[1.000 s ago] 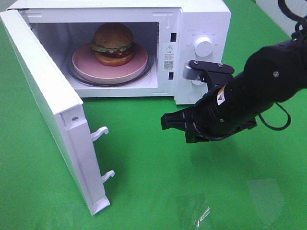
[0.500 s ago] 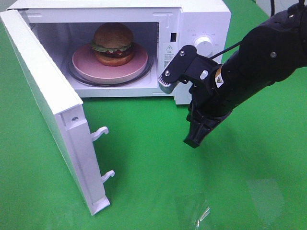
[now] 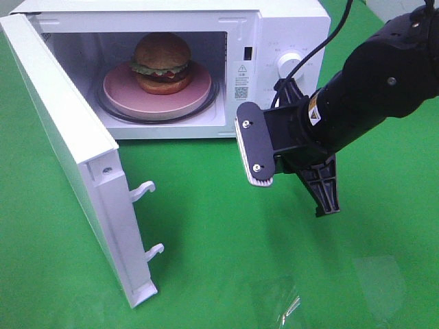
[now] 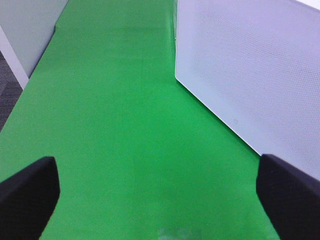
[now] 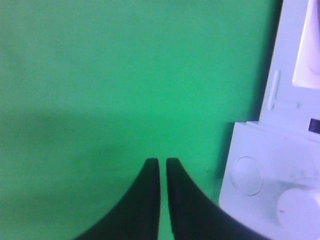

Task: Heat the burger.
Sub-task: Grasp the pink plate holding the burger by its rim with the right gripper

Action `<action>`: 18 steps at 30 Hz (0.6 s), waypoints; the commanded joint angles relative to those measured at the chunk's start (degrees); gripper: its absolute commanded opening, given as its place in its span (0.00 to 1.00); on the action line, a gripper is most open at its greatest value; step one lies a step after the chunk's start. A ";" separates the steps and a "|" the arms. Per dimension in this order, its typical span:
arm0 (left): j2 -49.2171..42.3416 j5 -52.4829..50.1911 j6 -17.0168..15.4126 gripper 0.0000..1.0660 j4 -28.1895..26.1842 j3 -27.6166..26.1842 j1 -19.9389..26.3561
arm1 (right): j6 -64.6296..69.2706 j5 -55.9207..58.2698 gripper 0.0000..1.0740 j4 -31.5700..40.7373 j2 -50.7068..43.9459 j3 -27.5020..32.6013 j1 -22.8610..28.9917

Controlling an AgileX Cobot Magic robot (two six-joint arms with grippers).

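Note:
The burger point(image 3: 162, 62), with a brown bun, green lettuce and dark patty, sits on a pink plate point(image 3: 123, 92) inside the open white microwave point(image 3: 288, 27). Its door point(image 3: 62, 144) swings out to the left; its outer face also shows in the left wrist view point(image 4: 250, 65). My right gripper point(image 3: 328, 205) points down at the green cloth in front of the control panel, empty, with its fingers together point(image 5: 162, 161). My left gripper point(image 4: 160, 195) is open and empty, low over the cloth beside the door's outer face. The left arm is out of the exterior view.
A glass turntable point(image 3: 110, 110) lies under the plate. Control knobs point(image 3: 291, 65) are on the microwave's right panel, also in the right wrist view point(image 5: 247, 176). Two latch hooks point(image 3: 144, 188) stick out of the door's edge. A clear plastic scrap point(image 3: 288, 305) lies near the front.
My right arm has turned its wrist: the shut gripper went from pointing left to pointing down and has shifted right. The burger, plate and door have not moved.

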 commanded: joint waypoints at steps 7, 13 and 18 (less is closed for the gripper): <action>-0.06 -0.23 -0.29 0.94 -0.17 0.17 0.17 | -15.36 -8.02 0.13 -0.74 -0.74 -0.40 0.17; -0.06 -0.23 -0.29 0.94 -0.17 0.17 0.17 | -15.47 -11.46 0.14 -6.53 -0.74 -0.63 0.17; -0.06 -0.23 -0.29 0.94 -0.17 0.17 0.17 | -14.90 -11.34 0.15 -7.45 -0.74 -2.86 1.72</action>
